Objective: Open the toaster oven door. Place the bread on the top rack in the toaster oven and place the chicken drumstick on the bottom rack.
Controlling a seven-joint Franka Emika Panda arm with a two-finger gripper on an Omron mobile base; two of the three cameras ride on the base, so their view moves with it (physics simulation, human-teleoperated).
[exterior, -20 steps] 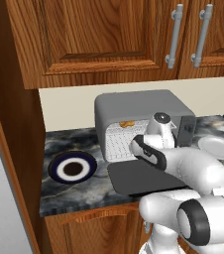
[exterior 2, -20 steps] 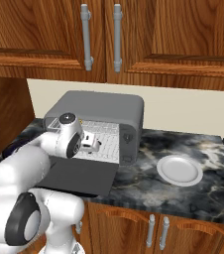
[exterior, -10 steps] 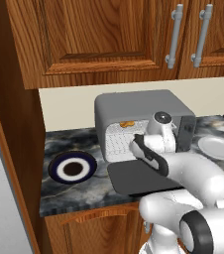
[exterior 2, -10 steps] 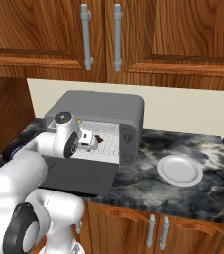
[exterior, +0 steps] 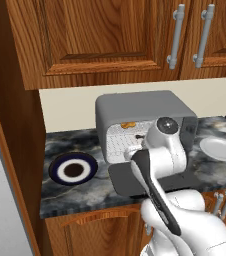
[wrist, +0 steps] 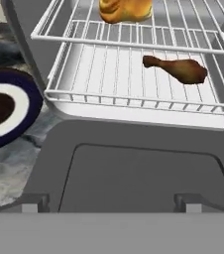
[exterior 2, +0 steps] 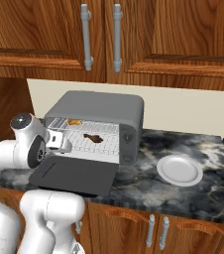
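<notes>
I am hovering my empty, parted claw outside the oven, judging the greasy drumstick best gripped mid-bone.

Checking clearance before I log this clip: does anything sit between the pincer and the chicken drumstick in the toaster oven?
Nothing visible does. In the hand view the chicken drumstick lies alone on the bottom rack, beyond the lowered door. The bread sits above on the top rack, clear of that path.

Open toaster oven with bread apparently on its top rack, arm across the dropped door.
</notes>
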